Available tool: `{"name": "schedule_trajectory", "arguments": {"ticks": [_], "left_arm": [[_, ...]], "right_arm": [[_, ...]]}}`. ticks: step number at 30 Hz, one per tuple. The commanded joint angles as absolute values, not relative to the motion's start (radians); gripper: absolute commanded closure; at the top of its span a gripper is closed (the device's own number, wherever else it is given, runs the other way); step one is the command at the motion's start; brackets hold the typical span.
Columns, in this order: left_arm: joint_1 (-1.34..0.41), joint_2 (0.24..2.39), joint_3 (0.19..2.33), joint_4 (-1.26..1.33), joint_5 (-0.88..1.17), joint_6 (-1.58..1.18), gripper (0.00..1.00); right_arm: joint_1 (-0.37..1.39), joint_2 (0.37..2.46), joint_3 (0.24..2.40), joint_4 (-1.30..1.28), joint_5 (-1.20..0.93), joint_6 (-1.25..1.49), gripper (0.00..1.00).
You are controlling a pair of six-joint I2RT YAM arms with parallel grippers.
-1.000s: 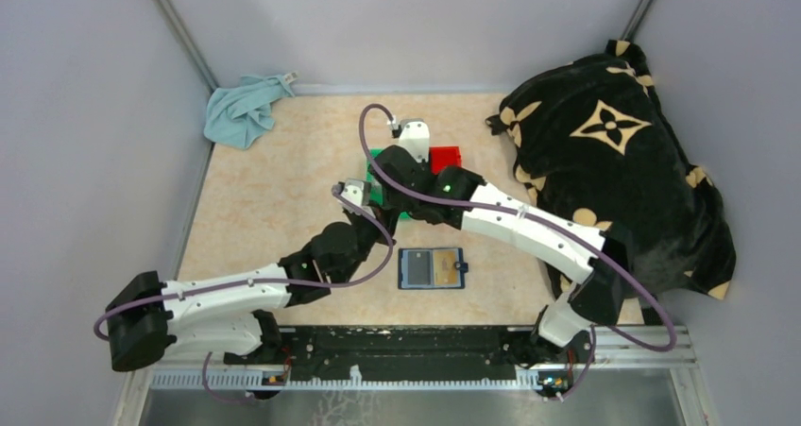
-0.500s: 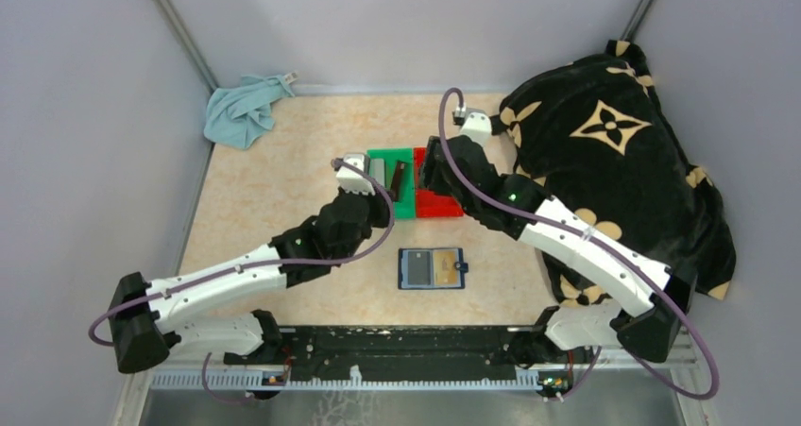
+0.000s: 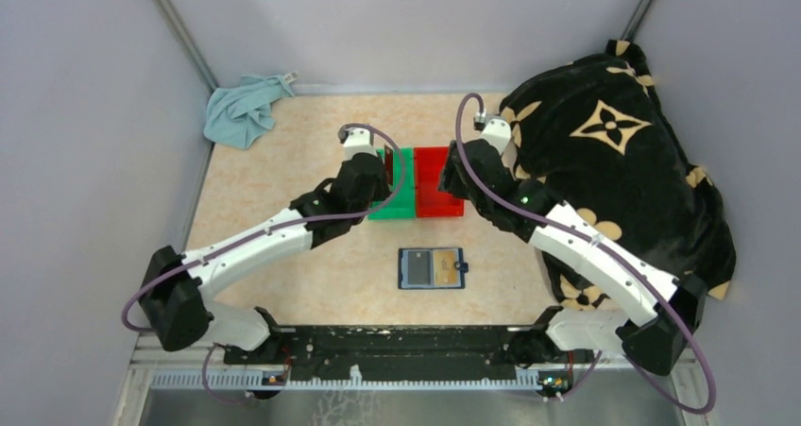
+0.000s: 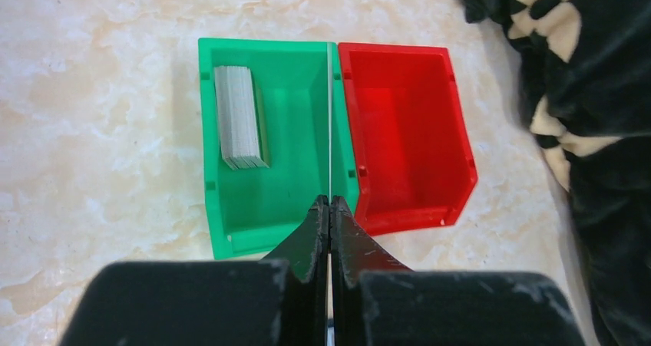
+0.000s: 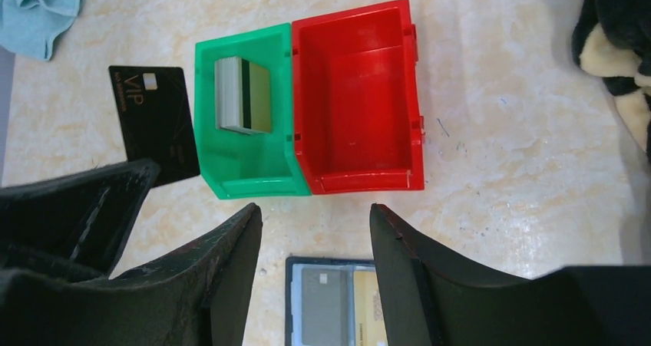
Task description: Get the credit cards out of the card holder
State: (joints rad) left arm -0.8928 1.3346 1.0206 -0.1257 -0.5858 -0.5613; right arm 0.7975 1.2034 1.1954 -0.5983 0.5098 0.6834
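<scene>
The navy card holder (image 3: 432, 268) lies open on the table, a grey card (image 3: 417, 268) and a tan-gold card (image 3: 444, 268) in its pockets. It also shows in the right wrist view (image 5: 292, 300), at the bottom edge. My left gripper (image 4: 330, 200) is shut on a black VIP card (image 5: 153, 120), held edge-on above the right side of the green bin (image 4: 269, 185). A stack of grey cards (image 4: 239, 116) stands in that bin. My right gripper (image 5: 315, 212) is open and empty, above the right part of the red bin.
An empty red bin (image 3: 436, 195) touches the green bin's right side. A black flower-patterned blanket (image 3: 614, 161) fills the right side. A light blue cloth (image 3: 244, 110) lies at the back left. Grey walls enclose the table.
My left gripper has carried the black card forward, to above the green bin. My right arm has swung right, off the green bin, its gripper now above the red bin's right part.
</scene>
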Motion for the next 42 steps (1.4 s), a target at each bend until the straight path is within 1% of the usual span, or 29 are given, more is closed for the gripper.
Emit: {"name": "schedule_trajectory", "arguments": {"ticks": [1, 6, 11, 17, 23, 29, 42], "left_arm": [[-0.861, 1.441, 1.130, -0.189, -0.533, -0.574, 1.00], [-0.831, 1.543, 1.195, -0.221, -0.520, -0.579, 1.00], [-0.794, 1.599, 1.196, -0.204, -0.470, -0.579, 1.00], [-0.775, 1.665, 1.218, -0.150, -0.445, -0.531, 1.00], [-0.738, 1.755, 1.260, -0.157, -0.370, -0.546, 1.00], [-0.727, 1.792, 1.278, -0.157, -0.375, -0.537, 1.00], [-0.705, 1.835, 1.248, -0.113, -0.428, -0.529, 1.00]], "right_arm": [[0.777, 1.134, 1.168, -0.581, 0.511, 0.672, 0.46], [0.750, 1.097, 1.111, -0.579, 0.489, 0.684, 0.46], [0.719, 1.067, 1.066, -0.567, 0.448, 0.692, 0.47], [0.698, 1.074, 1.057, -0.571, 0.443, 0.672, 0.47], [0.651, 1.092, 1.066, -0.571, 0.409, 0.638, 0.48], [0.626, 1.093, 1.046, -0.550, 0.383, 0.645, 0.51], [0.614, 1.085, 1.016, -0.558, 0.362, 0.647, 0.52]]}}
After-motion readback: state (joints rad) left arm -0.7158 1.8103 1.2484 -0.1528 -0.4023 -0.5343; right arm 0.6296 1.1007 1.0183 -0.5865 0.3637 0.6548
